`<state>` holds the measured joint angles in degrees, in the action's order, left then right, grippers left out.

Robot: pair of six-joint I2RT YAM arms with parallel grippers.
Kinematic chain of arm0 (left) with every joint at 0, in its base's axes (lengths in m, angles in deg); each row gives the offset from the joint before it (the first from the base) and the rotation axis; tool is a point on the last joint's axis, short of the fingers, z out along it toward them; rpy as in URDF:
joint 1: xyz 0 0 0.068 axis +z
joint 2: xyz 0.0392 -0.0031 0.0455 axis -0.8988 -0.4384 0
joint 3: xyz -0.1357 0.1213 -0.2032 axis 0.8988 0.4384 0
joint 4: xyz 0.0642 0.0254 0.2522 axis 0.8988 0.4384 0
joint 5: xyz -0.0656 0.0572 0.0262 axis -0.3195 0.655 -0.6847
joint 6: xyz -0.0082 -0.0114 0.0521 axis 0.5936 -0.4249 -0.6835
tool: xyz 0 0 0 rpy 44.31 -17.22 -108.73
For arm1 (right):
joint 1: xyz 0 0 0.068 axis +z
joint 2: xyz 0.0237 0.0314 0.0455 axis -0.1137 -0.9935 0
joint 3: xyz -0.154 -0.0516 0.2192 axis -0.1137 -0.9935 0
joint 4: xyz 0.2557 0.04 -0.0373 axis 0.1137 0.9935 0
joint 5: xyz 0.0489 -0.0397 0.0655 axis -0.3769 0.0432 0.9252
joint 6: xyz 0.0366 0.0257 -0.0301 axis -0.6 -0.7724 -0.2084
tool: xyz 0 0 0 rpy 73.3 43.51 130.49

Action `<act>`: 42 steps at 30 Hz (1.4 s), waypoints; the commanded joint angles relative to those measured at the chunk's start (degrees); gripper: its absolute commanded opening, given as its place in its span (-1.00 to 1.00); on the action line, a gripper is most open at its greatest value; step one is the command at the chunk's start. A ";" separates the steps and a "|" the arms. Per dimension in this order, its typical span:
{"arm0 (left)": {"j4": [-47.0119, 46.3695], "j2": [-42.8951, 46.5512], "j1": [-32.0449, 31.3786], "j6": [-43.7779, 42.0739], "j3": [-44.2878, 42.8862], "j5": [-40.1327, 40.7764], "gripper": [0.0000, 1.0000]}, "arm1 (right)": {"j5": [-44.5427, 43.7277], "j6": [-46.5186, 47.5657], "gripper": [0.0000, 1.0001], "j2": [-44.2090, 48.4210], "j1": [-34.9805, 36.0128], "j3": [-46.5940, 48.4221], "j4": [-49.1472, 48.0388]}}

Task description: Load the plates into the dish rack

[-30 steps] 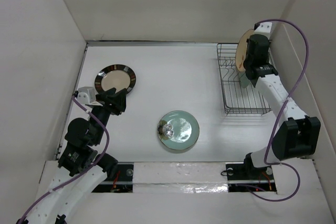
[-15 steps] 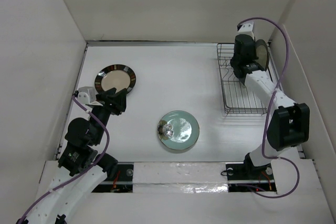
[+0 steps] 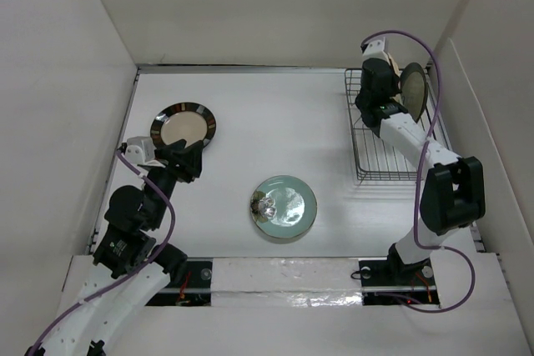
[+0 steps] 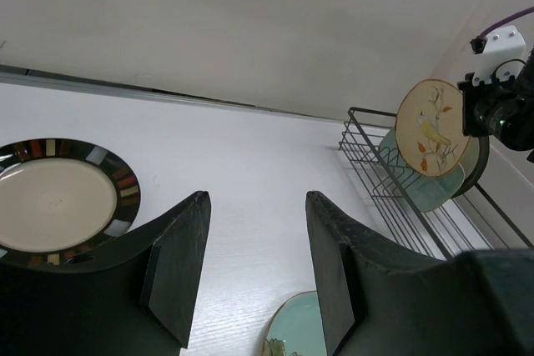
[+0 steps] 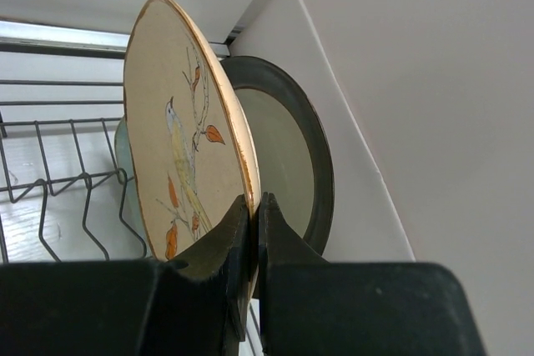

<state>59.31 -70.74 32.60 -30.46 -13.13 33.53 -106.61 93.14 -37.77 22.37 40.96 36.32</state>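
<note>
We find the dish rack (image 3: 392, 143) at the 2 o'clock corner of the table (image 3: 275, 114), close to the right wall. The right gripper (image 5: 253, 206) is clamped tight on the rim of the floral plate (image 5: 179, 139), one finger on each face. That plate stands on edge over the rack's 12 o'clock end, and its printed face, a bird with orange leaves, is turned toward 9 o'clock. We cannot tell whether its lower edge touches the wires.

On its 3 o'clock side, just beside it, the dark-rimmed plate (image 5: 292, 156) stands upright between the floral plate and the right wall. The pale green plate (image 4: 421, 188) stands upright among the rack's prongs, lower than the floral plate.

The left gripper (image 4: 257, 223) has its jaws partly open and grasps nothing. It sits at the 6 o'clock side of the striped plate (image 3: 183, 127), high above the table. There is no contact, though one finger overlaps the rim in the left wrist view. The striped plate lies flat at the table's 10 o'clock.

The celadon plate (image 3: 285, 208) lies flat toward the table's 6 o'clock edge, near the middle, well apart from both grippers and from the rack.
</note>
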 commanded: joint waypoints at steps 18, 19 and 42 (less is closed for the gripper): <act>-3.06 -1.66 0.20 0.22 0.56 -1.70 -0.07 | 3.70 -20.16 -0.97 2.15 -1.86 -8.56 -1.60; -3.06 -1.74 0.20 0.14 0.64 -1.35 -0.07 | 4.05 -21.23 -0.87 2.15 -1.86 -8.56 -0.37; -2.71 -4.20 0.20 -0.48 0.30 -0.73 -0.56 | 37.32 -41.53 -1.00 23.94 13.95 -16.17 8.87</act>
<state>59.31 -74.30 32.60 -30.49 -13.13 32.74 -83.68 55.86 -15.43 32.33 29.81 46.52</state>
